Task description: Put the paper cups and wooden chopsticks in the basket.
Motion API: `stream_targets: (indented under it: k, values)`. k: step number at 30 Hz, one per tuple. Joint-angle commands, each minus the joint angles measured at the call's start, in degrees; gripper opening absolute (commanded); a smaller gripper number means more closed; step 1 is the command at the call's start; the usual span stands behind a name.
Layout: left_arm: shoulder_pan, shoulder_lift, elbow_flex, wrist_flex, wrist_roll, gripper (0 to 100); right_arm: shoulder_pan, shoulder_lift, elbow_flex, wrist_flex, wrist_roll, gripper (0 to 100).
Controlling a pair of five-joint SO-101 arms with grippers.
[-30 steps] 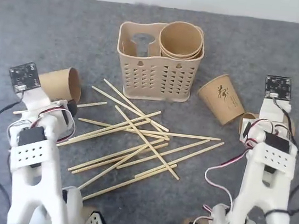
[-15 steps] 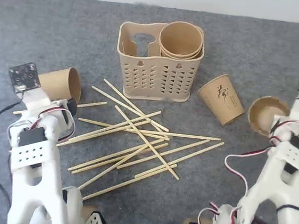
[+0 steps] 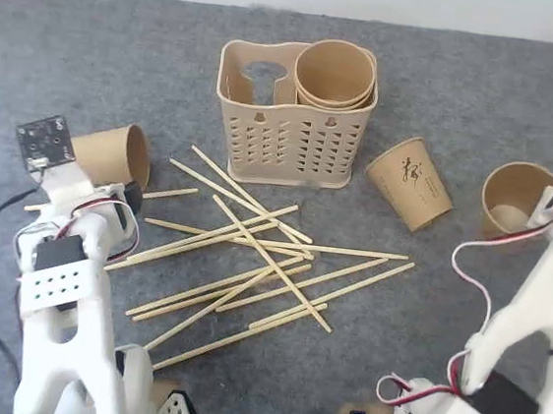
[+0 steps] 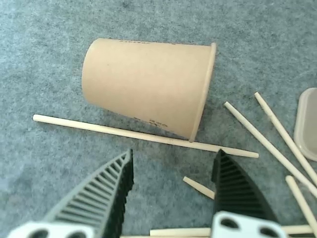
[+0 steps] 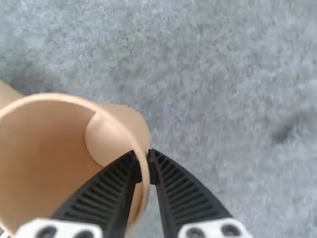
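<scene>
Fingers [image 5: 111, 186] of the right gripper [image 5: 143, 159] are pressing together on the rim of a plain paper cup [image 5: 44, 158]. One is sitting inside the mouth and the other outside against the wall, so only the thin paper is lying between them. That rim pinch is keeping the mouth facing up, which I judge suits lowering the cup straight into a compartment. From above, this cup [image 3: 511, 197] is sitting near the right edge of the grey carpet [image 3: 94, 59], well apart from the basket [image 3: 293, 144]. Whether its base is touching the carpet I cannot tell.

Over by the left edge, the left gripper [image 4: 174, 153] is hovering with its fingers spread wide. Just beyond them, a second plain cup [image 4: 146, 84] is lying on its side, with a single chopstick [image 4: 124, 133] apparently touching its rim. The wide spread looks meant to straddle one or the other.

Toward the far edge, the basket is already holding nested cups [image 3: 335, 73] in one compartment. A printed cup [image 3: 410, 181] is lying on its side between the basket and the held cup. Loose chopsticks [image 3: 251, 264] are crossing one another in the middle of the carpet, so most of the job is waiting.
</scene>
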Motion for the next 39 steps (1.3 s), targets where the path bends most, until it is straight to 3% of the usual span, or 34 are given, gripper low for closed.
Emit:
stream_targets:
  k: [1,7,18,29,39]
  values:
    - [-0.2,-1.6,-0.4,-1.5,-0.5,25,0.1,2.2,-17.1,12.8,-3.2,0.8]
    - [-0.2,-1.6,-0.3,-1.5,-0.5,25,-4.5,7.3,-34.7,23.3,-8.9,0.8]
    - [0.8,-1.6,0.3,-1.6,-0.5,25,-23.8,8.9,-59.9,26.3,-15.8,0.8]
    - [1.1,-1.5,0.3,-1.6,-0.6,25,-39.1,13.5,-61.4,14.6,-20.2,0.8]
    - [1.1,-1.5,0.5,-2.6,-0.6,25,-41.6,22.1,-61.4,11.0,-20.5,0.8]
